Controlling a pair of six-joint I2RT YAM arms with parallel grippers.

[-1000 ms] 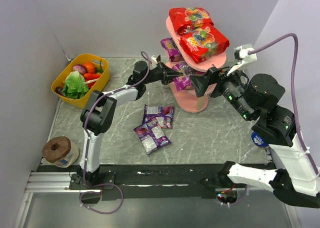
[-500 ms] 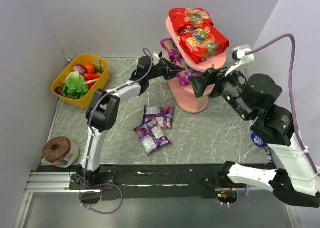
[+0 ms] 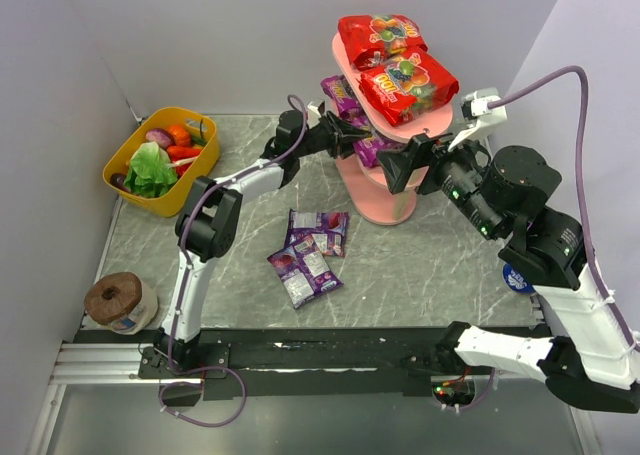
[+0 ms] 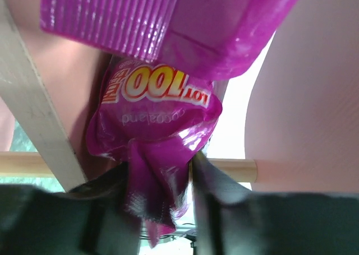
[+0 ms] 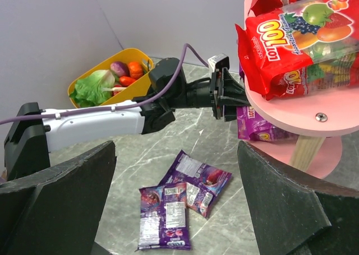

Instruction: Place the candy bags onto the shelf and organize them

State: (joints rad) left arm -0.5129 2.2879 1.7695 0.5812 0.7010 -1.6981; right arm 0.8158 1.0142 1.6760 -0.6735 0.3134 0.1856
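Straddling the crimped end of a purple candy bag (image 4: pixel 157 115), the left gripper (image 4: pixel 160 179) has one finger on each side of the packet's tail. The jaws sit close to the plastic, but I cannot tell whether they press it or stand just clear. That bag lies under the top board of the pink shelf (image 3: pixel 385 213), on a tier below, with its printed face toward the wrist camera. Another purple packet (image 4: pixel 168 19) overlaps it from above. The left arm reaches in from the shelf's left side.

On the top board a red candy bag (image 3: pixel 380 35) lies at the back and a second red bag (image 3: pixel 408 83) in front of it. The right gripper (image 3: pixel 395 165) hovers just beside the shelf's right side, its jaws spread wide with nothing between them.

On the marble-patterned table (image 3: pixel 450 275), in front of the shelf and apart from it, lies a loose cluster of purple bags (image 3: pixel 305 270), some overlapping. At the far left stands a yellow basket (image 3: pixel 165 200) holding toy vegetables (image 3: pixel 152 167). A spool of twine (image 3: pixel 118 300) sits near the left front corner.
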